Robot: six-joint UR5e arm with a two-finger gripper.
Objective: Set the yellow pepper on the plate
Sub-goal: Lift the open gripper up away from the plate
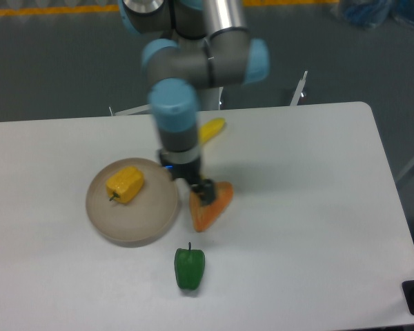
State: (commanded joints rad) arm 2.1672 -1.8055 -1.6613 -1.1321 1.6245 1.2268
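White tabletop is seen bearing the plate [100, 224], where the yellow pepper [125, 184] lies, stem near-left, left of the gripper [199, 191], whose finger spread cannot be told.

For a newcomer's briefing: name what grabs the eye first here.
The yellow pepper lies on the plate at the table's left. The arm's end effector hangs over the orange wedge just right of the plate, and a green pepper sits nearer the front edge.
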